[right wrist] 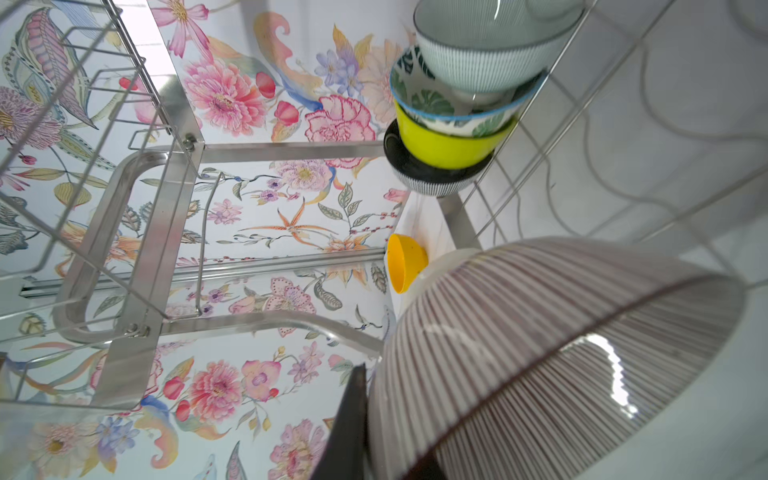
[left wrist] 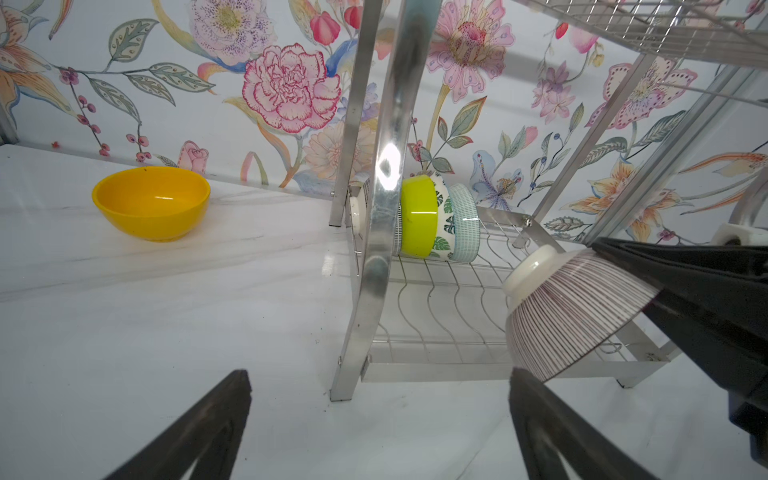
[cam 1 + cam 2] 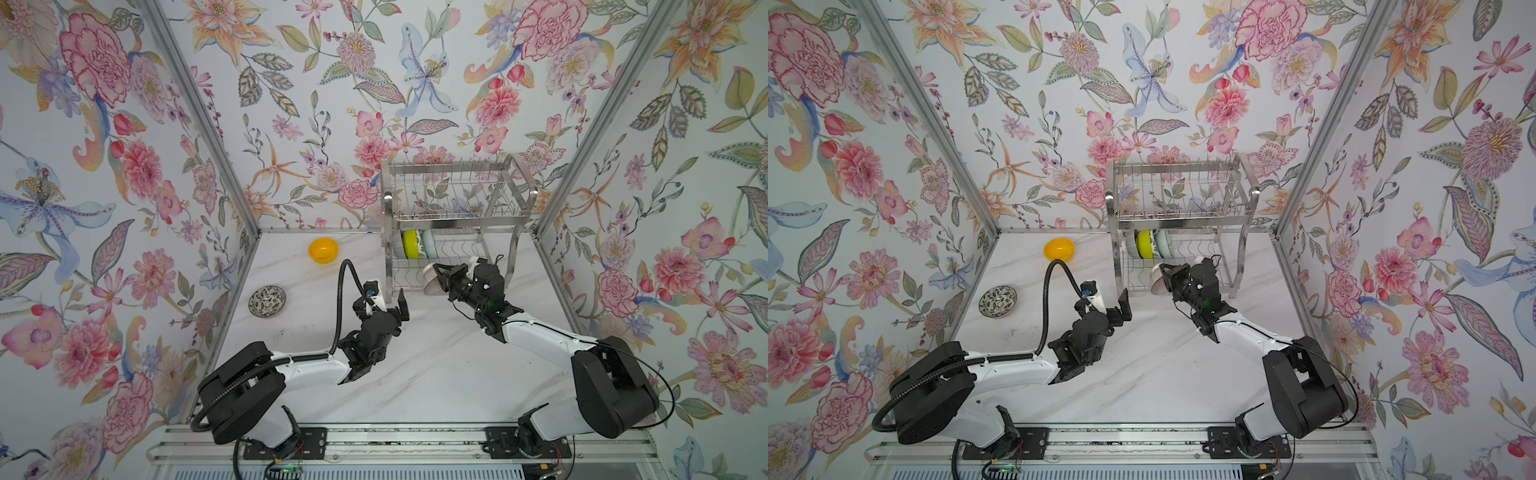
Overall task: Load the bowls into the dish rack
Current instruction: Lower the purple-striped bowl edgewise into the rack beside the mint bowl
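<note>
We see right gripper (image 3: 439,277) clamping the ribbed bowl (image 3: 430,286): thin purplish stripes, white foot, tipped sideways, mid-frame at the lower tier of the dish rack (image 3: 440,216); left gripper (image 2: 378,382) wide, empty.

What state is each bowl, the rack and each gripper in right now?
Ribbed bowl: held tilted at the lower tier's front.
Right gripper: jaws shut on that bowl's rim.
Left gripper: jaws open, empty.
Orange-yellow bowl: upright on the table.
Speckled bowl: upright on the table.
Lime-green bowl: on edge in lower tier, nested with three others.
Dish rack: upper tier empty.
</note>
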